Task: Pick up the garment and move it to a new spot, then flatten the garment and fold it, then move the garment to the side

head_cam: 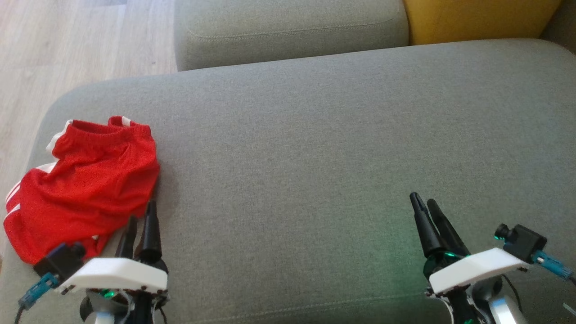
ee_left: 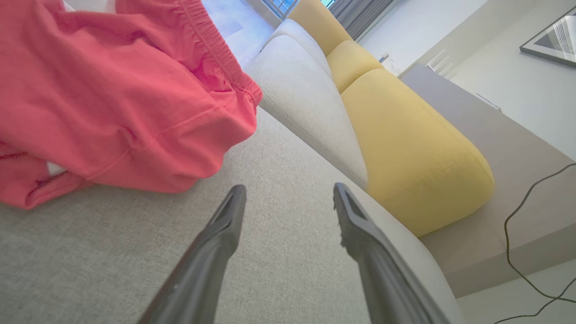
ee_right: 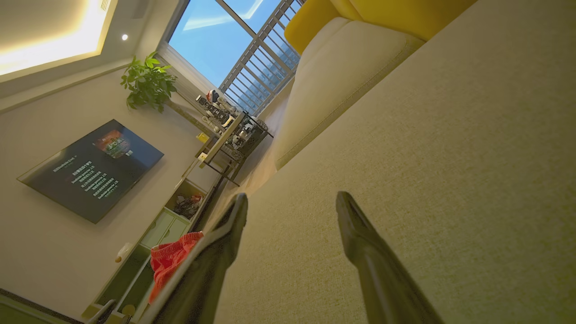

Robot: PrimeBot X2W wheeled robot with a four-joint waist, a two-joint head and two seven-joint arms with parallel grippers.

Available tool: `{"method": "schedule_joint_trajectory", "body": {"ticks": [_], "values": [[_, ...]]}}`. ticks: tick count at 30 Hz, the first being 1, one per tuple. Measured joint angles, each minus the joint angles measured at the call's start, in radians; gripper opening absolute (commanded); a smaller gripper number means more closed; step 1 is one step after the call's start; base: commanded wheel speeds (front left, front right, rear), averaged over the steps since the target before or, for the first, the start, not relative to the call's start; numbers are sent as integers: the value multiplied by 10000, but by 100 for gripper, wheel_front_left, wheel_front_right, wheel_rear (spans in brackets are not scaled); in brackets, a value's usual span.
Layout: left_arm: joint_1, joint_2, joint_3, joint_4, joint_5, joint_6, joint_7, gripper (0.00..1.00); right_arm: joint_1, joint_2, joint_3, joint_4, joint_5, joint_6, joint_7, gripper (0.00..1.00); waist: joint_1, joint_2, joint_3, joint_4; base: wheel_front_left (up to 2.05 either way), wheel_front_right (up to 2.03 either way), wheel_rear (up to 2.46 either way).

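Note:
The garment [head_cam: 85,184] is a pair of red shorts with white side stripes, lying crumpled at the left end of the grey sofa seat [head_cam: 315,148]. My left gripper [head_cam: 141,216] hovers at its near right edge, open, nothing between the fingers. In the left wrist view the garment [ee_left: 112,94] lies up and to the left of the open left gripper [ee_left: 290,193], apart from it. My right gripper [head_cam: 423,202] rests low over the seat at the right, open and empty. The right wrist view shows the right gripper [ee_right: 292,202] open, with the garment [ee_right: 168,258] far off beside its left finger.
A grey back cushion [head_cam: 288,31] and a yellow cushion [head_cam: 477,20] stand behind the seat. Wooden floor [head_cam: 67,45] lies beyond the sofa's left end. A black cable [ee_left: 531,243] hangs beyond the seat. A TV [ee_right: 90,168] hangs on the far wall.

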Motion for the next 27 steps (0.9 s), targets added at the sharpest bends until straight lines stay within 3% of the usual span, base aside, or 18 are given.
{"method": "schedule_joint_trajectory", "body": {"ticks": [27], "values": [[68,136,-610,-568,3298,395,-788,100,-196,-25,700,-477,-3452,0,-746,100,0,0,-60,-96,0,0,0]]}}
